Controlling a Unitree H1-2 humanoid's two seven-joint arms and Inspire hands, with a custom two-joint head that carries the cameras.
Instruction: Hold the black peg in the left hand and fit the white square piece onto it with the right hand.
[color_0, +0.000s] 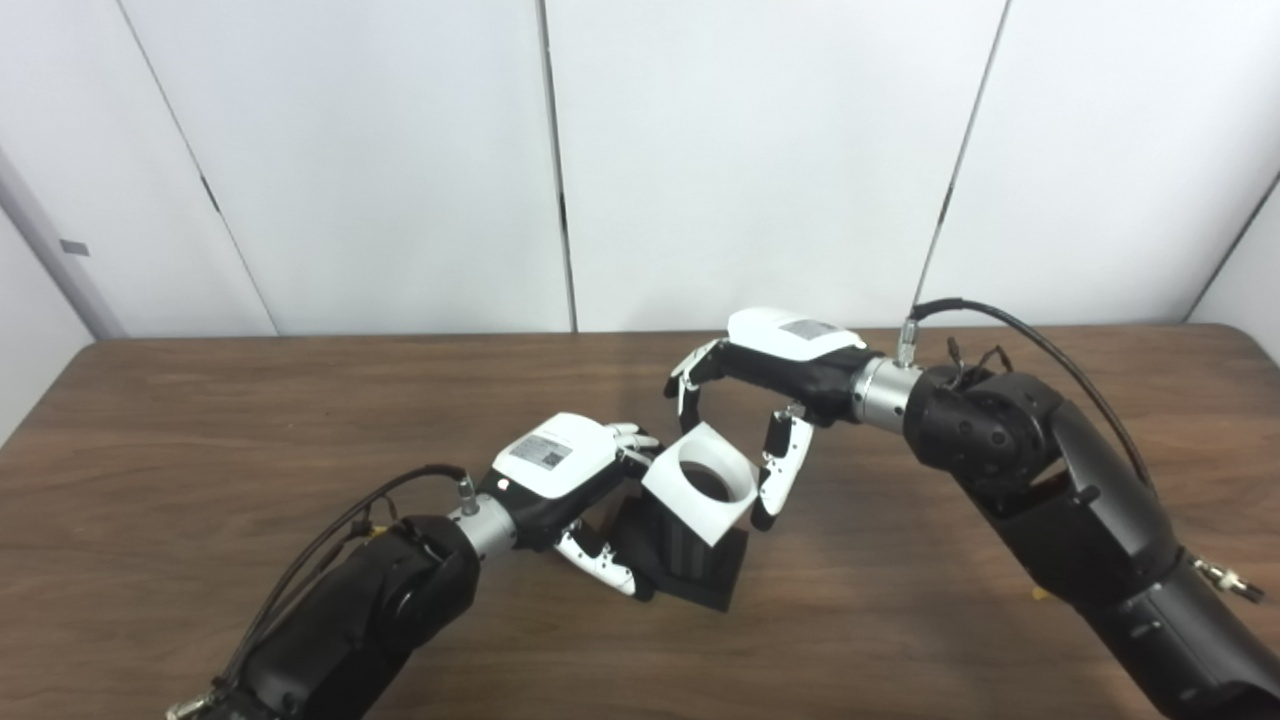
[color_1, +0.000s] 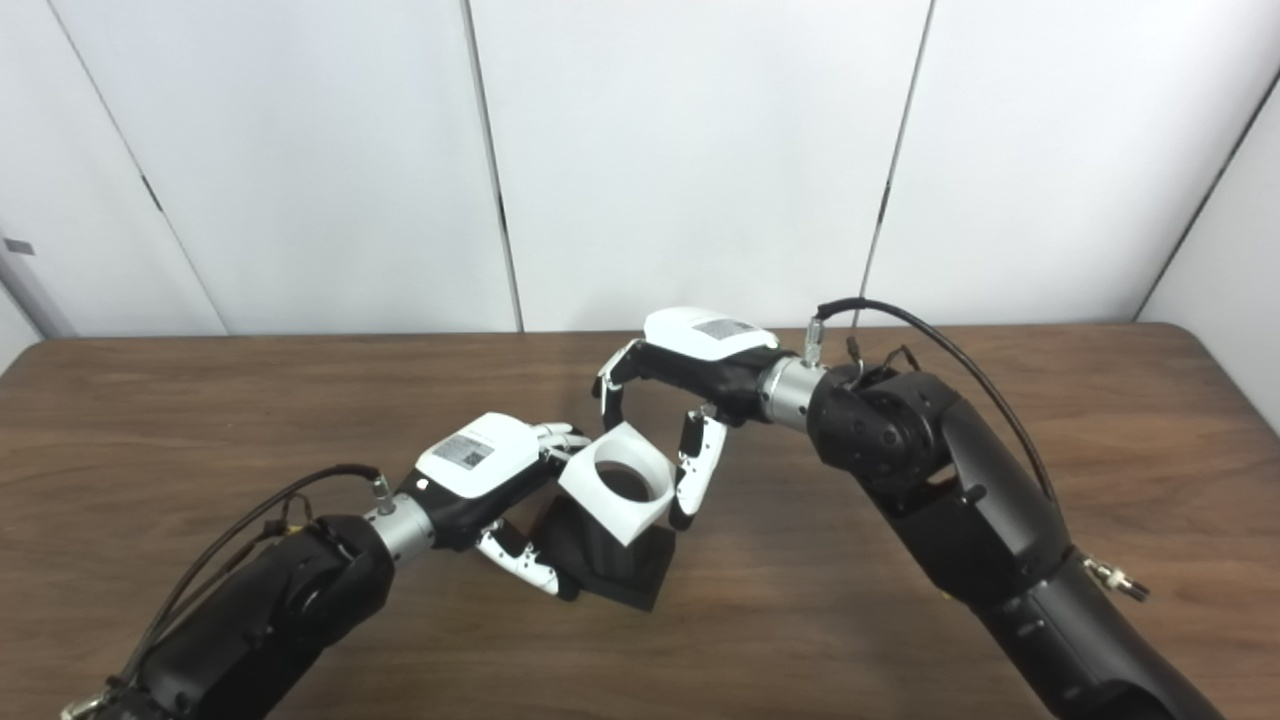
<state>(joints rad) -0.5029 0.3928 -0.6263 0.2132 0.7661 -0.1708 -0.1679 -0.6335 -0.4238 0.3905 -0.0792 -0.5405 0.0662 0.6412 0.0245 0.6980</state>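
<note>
One white square piece (color_0: 700, 482) sits at the centre of the frame (a single round hole runs through it). One black peg (color_0: 690, 560) lies directly beneath it, just below centre. Two hands are present: the left hand (color_0: 568, 478) at lower centre-left and the right hand (color_0: 770, 385) just right of centre. Two arms come in from the bottom edge, one from each side. One brown worktop (color_0: 250, 420) fills the lower half of the frame.

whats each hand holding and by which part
Left hand grips the black peg by its left side. Right hand has fingers around the white square piece; contact cannot be told.
</note>
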